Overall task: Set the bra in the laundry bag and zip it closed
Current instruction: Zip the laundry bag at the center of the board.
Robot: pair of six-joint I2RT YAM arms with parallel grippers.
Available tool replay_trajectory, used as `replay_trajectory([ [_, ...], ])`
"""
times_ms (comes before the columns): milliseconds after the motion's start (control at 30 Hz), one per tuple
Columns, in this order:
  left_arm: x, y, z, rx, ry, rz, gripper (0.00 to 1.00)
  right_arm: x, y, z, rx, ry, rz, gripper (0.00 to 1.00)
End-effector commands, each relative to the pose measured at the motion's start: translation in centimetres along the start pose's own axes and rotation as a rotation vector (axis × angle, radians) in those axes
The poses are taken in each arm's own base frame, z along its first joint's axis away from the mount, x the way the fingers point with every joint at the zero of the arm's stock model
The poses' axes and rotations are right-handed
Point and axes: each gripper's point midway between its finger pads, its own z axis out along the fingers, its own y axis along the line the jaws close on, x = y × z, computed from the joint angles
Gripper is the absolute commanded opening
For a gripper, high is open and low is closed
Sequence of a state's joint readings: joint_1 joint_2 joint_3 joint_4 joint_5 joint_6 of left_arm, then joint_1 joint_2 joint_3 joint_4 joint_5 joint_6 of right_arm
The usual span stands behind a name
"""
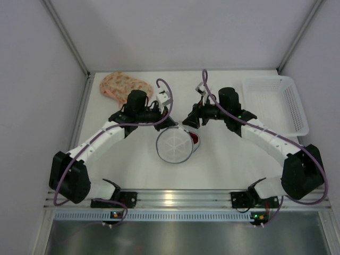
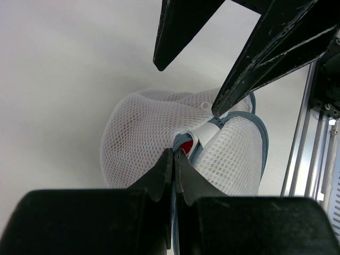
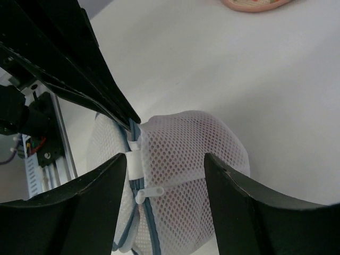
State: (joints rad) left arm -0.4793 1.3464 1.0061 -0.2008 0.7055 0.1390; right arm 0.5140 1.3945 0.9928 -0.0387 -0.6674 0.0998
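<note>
Black fingers of the left gripper (image 2: 174, 155) fill the near edge of the left wrist view, pressed together on the blue-trimmed zipper seam of the laundry bag (image 2: 141, 141). The bag, a round white mesh pouch, sits at the middle of the table (image 1: 133, 167), between the two grippers and just near of them. Across from the left gripper, the right gripper (image 3: 164, 159) hangs over the same seam with its jaws spread. It straddles the mesh and grips nothing, with the white zipper pull (image 3: 150, 192) just beneath it.

A red garment (image 2: 185, 144) shows through the open mouth where the zipper has not met. Judged from that, the bra is already inside and the bag is still mostly unzipped. What remains is most of the zip, with the left gripper bracing the seam while the right takes the pull.

Whether the floral fabric (image 1: 123, 87) lying at the far left, well apart from the bag, is a second bra cannot be told.

Counted: two arms, two grippers, one laundry bag, one red garment inside it, one floral piece outside it, and one white basket (image 1: 295, 104) at the far right.
</note>
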Motion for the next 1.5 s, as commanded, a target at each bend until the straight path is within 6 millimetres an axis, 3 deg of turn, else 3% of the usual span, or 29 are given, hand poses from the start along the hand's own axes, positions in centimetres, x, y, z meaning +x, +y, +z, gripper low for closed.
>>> replay_trajectory([
  [0, -3.0, -0.3, 0.1, 0.050, -0.073, 0.100, 0.00, -2.9, 1.7, -0.7, -0.038, -0.119, 0.028, 0.62],
  [200, -3.1, -0.6, -0.3, 0.042, -0.079, 0.110, 0.00, -0.5, 0.8, -0.9, 0.030, -0.086, 0.135, 0.61],
  [400, -3.4, -1.1, -0.7, 0.058, -0.093, 0.132, 0.00, 2.6, 1.4, -0.8, 0.020, -0.053, 0.185, 0.60],
  [567, -3.6, -1.2, -0.7, 0.061, -0.095, 0.130, 0.00, 2.2, 1.2, -0.6, 0.030, -0.092, 0.209, 0.60],
  [800, -3.6, -1.4, -0.8, 0.066, -0.098, 0.122, 0.00, -0.2, 2.2, -0.9, -0.010, -0.196, 0.175, 0.55],
  [967, -3.4, -1.2, -0.8, 0.058, -0.093, 0.117, 0.00, 0.0, 2.3, -1.0, -0.008, -0.175, 0.175, 0.33],
  [1100, -3.5, -1.1, -0.8, 0.053, -0.094, 0.119, 0.00, 0.4, 2.2, -1.2, 0.012, -0.163, 0.176, 0.26],
  [1167, -3.5, -1.1, -0.8, 0.051, -0.095, 0.121, 0.00, 0.7, 1.9, -1.3, 0.036, -0.140, 0.186, 0.31],
  [1267, -3.5, -1.2, -0.7, 0.056, -0.094, 0.118, 0.00, 1.2, 0.8, -1.4, 0.109, -0.108, 0.206, 0.50],
  [1467, -3.7, -1.3, -0.9, 0.058, -0.100, 0.123, 0.00, 1.8, 0.7, -0.6, 0.088, -0.086, 0.221, 0.53],
])
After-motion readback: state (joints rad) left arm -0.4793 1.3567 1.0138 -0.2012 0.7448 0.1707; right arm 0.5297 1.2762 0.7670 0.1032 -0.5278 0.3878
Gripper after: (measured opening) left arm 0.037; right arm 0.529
